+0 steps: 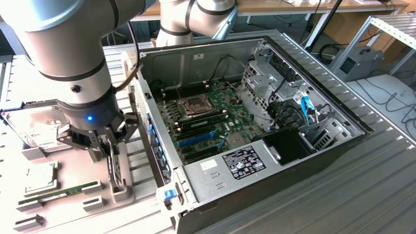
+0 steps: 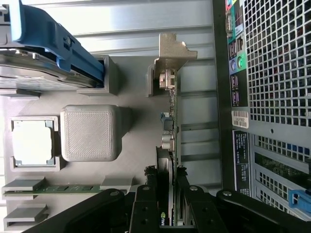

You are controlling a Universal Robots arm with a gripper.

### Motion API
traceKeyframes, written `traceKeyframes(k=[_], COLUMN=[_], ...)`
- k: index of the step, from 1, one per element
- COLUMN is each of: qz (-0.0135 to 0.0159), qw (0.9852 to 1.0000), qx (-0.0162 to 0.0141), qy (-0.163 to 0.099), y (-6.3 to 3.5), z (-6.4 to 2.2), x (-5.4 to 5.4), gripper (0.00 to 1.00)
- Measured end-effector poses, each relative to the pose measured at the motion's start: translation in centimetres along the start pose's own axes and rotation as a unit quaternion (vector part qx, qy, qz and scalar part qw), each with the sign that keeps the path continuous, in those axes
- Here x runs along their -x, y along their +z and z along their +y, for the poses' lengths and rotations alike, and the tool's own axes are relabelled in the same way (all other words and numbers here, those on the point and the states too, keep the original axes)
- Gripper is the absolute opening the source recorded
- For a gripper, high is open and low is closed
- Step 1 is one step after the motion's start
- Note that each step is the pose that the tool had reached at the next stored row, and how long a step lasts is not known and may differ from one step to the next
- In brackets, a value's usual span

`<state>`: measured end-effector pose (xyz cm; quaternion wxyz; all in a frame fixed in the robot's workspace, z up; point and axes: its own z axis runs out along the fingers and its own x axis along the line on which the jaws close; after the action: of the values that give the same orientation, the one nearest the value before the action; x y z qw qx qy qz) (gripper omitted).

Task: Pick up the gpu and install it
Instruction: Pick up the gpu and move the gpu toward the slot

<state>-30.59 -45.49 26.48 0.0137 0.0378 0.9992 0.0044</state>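
- End effector (image 2: 164, 175) is low over the parts tray, fingers shut against both faces of the gpu (image 2: 171, 121), no gap showing in the wrist view.
- gpu stands on edge in its grey holder (image 1: 121, 193), not lifted, silvery bracket (image 2: 173, 51) at one end, away from the fingers.
- Grip sits around the middle of the card, so I judge it unlikely to tip. I'd keep the wrist square and pull straight along the holder slot, no twist.
- Bracket end sits in a notch of the holder and could snag, so go slow.
- Neighbours: RAM stick (image 2: 68, 188), CPU (image 2: 31, 143) and hard drive (image 2: 48, 43) are apart from the card.
- PC case (image 1: 195, 63) wall is just beside, on the exterior view's right, so I give no sideways drift that way.
- Blue slot (image 1: 195, 139) on the motherboard is unfilled, so the install is not done.
- Ribbed counter (image 1: 338, 195) carries it all.
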Motion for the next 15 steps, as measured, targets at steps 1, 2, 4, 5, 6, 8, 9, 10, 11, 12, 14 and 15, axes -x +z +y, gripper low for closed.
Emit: traceKeyframes(k=[1,2,4,5,6,8,9,10,11,12,14,15], qz=[0.0000,0.0000,0.0000,0.0000,0.0000,0.0000,-0.0001,-0.0001,0.0000,0.0000,0.0000,0.0000], qw=[1.0000,1.0000,1.0000,1.0000,1.0000,1.0000,1.0000,1.0000,1.0000,1.0000,1.0000,1.0000], qx=[0.0000,0.0000,0.0000,0.0000,0.0001,0.0001,0.0001,0.0001,0.0000,0.0000,0.0000,0.0001], qy=[0.000,0.000,0.000,0.000,0.000,0.000,0.000,0.000,0.000,0.000,0.000,0.000], y=[-0.06,-0.13,-0.24,-0.29,-0.35,-0.46,-0.52,-0.56,-0.62,-0.68,-0.82,-0.87], z=[0.00,0.00,0.00,0.00,0.00,0.01,0.01,0.01,0.01,0.01,0.01,0.01], x=[0.00,0.00,0.01,0.01,0.01,0.01,0.01,0.02,0.02,0.02,0.02,0.02], gripper=[0.26,0.26,0.26,0.26,0.26,0.26,0.26,0.26,0.26,0.26,0.26,0.26])
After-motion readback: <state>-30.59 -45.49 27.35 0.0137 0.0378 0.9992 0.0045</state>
